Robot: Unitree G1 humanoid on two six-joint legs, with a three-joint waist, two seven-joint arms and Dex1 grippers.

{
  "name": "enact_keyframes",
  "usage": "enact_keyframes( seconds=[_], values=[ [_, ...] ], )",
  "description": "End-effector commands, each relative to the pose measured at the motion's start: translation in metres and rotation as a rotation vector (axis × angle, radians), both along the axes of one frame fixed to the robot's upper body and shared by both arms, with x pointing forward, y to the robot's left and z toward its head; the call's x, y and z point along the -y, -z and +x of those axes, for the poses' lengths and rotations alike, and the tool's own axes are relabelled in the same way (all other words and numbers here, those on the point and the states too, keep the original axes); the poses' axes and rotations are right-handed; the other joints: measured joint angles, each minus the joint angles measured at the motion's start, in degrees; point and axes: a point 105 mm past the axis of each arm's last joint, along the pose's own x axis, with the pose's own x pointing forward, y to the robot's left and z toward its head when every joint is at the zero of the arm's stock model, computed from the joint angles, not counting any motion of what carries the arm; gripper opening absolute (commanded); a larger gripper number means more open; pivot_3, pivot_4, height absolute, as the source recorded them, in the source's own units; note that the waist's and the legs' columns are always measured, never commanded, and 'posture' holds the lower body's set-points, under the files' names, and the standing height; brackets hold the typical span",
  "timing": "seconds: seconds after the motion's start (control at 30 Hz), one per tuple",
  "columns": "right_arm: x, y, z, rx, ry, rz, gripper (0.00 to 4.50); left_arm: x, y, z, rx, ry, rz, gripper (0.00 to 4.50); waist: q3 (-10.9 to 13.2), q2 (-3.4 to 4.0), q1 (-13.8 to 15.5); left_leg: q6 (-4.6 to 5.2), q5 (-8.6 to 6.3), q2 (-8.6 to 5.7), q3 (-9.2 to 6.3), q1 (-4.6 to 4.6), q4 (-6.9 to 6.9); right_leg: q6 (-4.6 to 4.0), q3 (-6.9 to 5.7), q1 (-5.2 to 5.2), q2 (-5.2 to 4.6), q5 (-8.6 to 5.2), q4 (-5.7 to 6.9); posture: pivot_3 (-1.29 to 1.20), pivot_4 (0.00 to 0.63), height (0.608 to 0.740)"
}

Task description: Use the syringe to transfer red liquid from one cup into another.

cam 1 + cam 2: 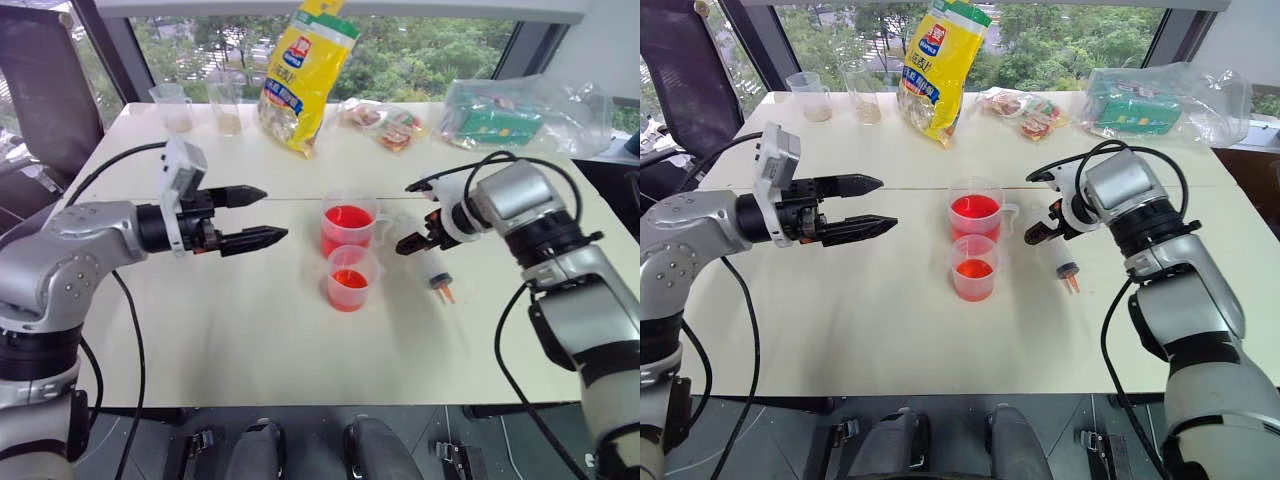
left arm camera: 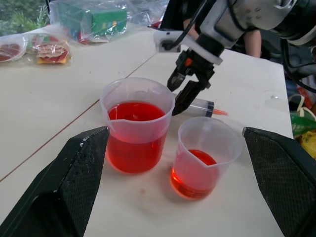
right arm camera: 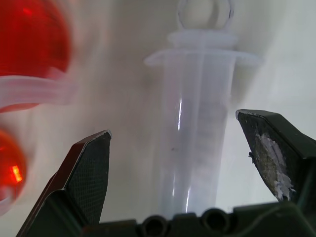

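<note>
Syringe (image 1: 437, 270): lying flat on desk (image 1: 250, 340), right of centre in head view, just right of the two cups, orange tip toward frame bottom.
R gripper (image 1: 418, 240): fingers spread wide, angled down over syringe's upper end; barrel sits between them in wrist view, not pinched.
L gripper (image 1: 262, 215): centre-left, fingers spread, nothing in them, pointing at cups, well apart.
Big cup (image 1: 348, 225): centre, about half full of red liquid (image 1: 347, 218).
Small cup (image 1: 350, 277): just below it, shallow red.
Snack bag (image 1: 305, 70): top centre.
</note>
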Motion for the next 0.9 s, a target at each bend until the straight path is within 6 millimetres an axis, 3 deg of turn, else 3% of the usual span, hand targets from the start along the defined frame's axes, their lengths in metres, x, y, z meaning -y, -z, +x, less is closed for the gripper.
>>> enact_keyframes(
  seconds=[0.03,0.17,0.2,0.27,0.4,0.43,0.63,0.7,0.8,0.9],
  values=[
    [-0.002,-0.008,0.009,0.041,-0.013,-0.027,4.44,-0.002,-0.011,-0.005,0.063,-0.011,-0.001,4.5,0.0,0.0,-0.06,0.0,0.0,0.0,0.0,0.0,0.0,0.0,0.0,0.0,0.0,0.0,0.01,0.0,0.15,0.74],
    [-0.003,0.001,0.012,0.027,-0.025,-0.044,4.44,-0.002,-0.011,-0.005,0.068,-0.02,0.002,4.5,0.0,0.0,-0.07,-0.01,0.0,0.0,0.0,0.01,0.0,0.0,0.0,0.0,0.0,0.0,0.03,0.0,0.15,0.74],
    [-0.004,0.002,0.013,0.024,-0.027,-0.046,4.21,-0.002,-0.011,-0.006,0.069,-0.021,0.003,4.5,0.0,0.0,-0.07,-0.01,0.01,0.0,0.01,0.01,0.01,0.0,0.0,0.0,0.0,0.0,0.04,0.0,0.15,0.74],
    [-0.007,0.004,0.013,0.015,-0.037,-0.044,3.65,-0.002,-0.011,-0.006,0.071,-0.022,0.003,4.5,0.0,-0.01,-0.07,-0.02,0.01,0.0,0.01,0.03,0.02,0.0,0.0,0.01,0.0,0.0,0.06,0.0,0.15,0.74],
    [-0.011,0.005,0.012,0.003,-0.05,-0.039,1.65,-0.001,-0.011,-0.004,0.075,-0.022,0.005,4.5,-0.01,-0.01,-0.21,-0.03,0.02,0.01,0.01,0.07,0.01,0.0,0.0,0.01,0.01,0.0,0.12,0.0,0.15,0.74],
    [-0.011,0.004,0.011,-0.001,-0.046,-0.032,1.43,-0.001,-0.011,-0.004,0.076,-0.02,0.006,4.5,-0.01,-0.01,-0.2,-0.03,0.02,0.02,0.01,0.08,0.01,0.0,0.0,0.01,0.02,0.0,0.13,0.0,0.15,0.74],
    [0.002,-0.011,0.007,0.025,0.038,-0.001,1.42,0.002,-0.014,-0.002,0.088,-0.003,0.009,4.5,-0.01,-0.01,-0.02,-0.03,0.02,0.01,0.01,0.08,0.01,0.0,0.0,0.0,0.01,0.0,0.15,0.0,0.15,0.74],
    [0.013,-0.038,0.011,0.187,0.029,-0.043,1.42,0.003,-0.016,0.001,0.094,0.001,0.012,4.5,0.0,0.0,0.28,-0.03,0.02,0.0,0.01,0.06,0.01,0.0,0.0,0.0,-0.01,0.0,0.13,0.0,0.15,0.74],
    [0.019,-0.063,0.01,0.372,-0.018,-0.125,1.42,0.003,-0.018,0.003,0.098,0.009,0.018,4.5,0.0,0.0,0.36,-0.03,0.02,-0.04,-0.01,-0.05,0.01,0.0,-0.01,-0.07,-0.04,0.0,0.11,0.0,0.15,0.74],
    [0.004,-0.105,0.012,0.714,-0.113,-0.142,1.42,0.005,-0.019,0.006,0.103,0.024,0.026,4.5,0.0,0.0,0.12,-0.03,0.02,-0.02,-0.03,-0.05,-0.01,0.0,-0.02,-0.05,-0.01,0.0,0.04,0.0,0.15,0.74]
  ],
)
